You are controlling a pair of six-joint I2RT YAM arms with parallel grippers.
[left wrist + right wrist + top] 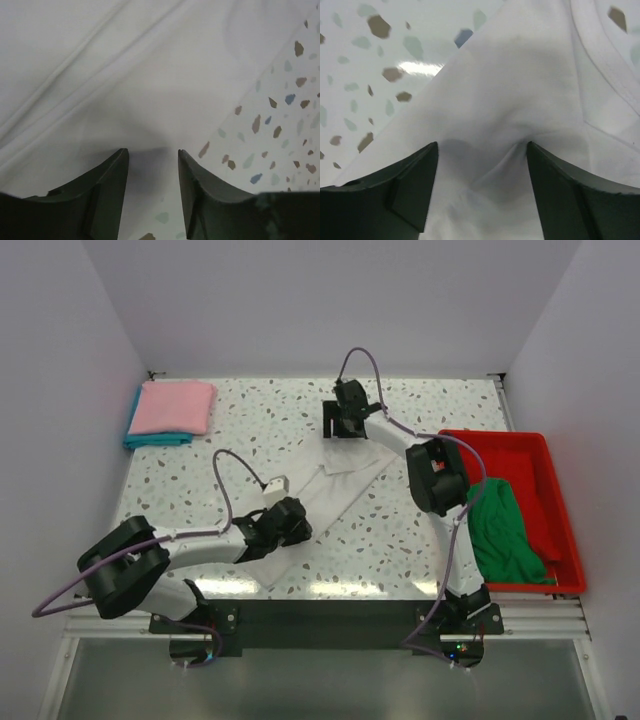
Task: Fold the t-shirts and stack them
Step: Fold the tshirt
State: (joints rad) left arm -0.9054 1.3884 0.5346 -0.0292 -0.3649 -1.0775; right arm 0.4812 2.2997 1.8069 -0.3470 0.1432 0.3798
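Note:
A white t-shirt (pixel 335 488) lies spread and creased in the middle of the table. My left gripper (pixel 291 522) is at its near right edge. In the left wrist view that gripper (pixel 151 152) stands open just above the white cloth (pixel 125 75), with nothing pinched. My right gripper (pixel 350 412) is at the shirt's far end; in the right wrist view it (pixel 481 146) is open, pressed down on the white cloth (pixel 520 75), and a small ridge of cloth rises between its fingers. A folded pink t-shirt (pixel 176 405) rests on a folded teal one (pixel 150 439). A green t-shirt (pixel 505 530) lies crumpled in the tray.
The red plastic tray (pixel 540 445) stands at the right edge of the speckled table (pixel 260 410). The folded stack sits in the far left corner by the wall. White walls close in the back and both sides.

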